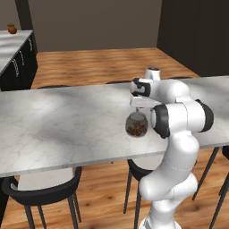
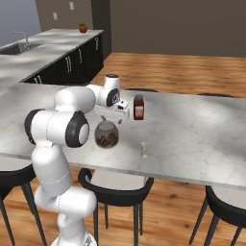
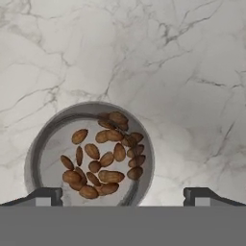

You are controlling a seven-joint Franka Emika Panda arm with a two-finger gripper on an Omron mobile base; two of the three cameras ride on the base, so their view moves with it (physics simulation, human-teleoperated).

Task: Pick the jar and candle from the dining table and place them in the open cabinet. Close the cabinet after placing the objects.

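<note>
The gripper (image 3: 123, 194) hangs wide open directly above the jar (image 2: 106, 134), which stands near the dining table (image 2: 192, 139)'s front edge, bare marble around it.

Ahead of me on the marble stands a small red-brown bottle (image 2: 139, 107) with a dark cap, upright, and nearer my side a tiny pale shaker (image 2: 143, 149), also upright, well apart from the bottle. Off to my left runs a marble counter (image 2: 53, 45) over black drawer fronts (image 2: 72, 65) with short silver handles; a sink with a curved tap (image 2: 19, 39) is set in it, and at its far end sits a small orange pot with a green sprig (image 2: 83, 28). Beyond lies a wooden plank floor (image 1: 98, 65), bare and warm brown, running up to a plain grey-brown wall (image 1: 89, 22) at the back.
</note>
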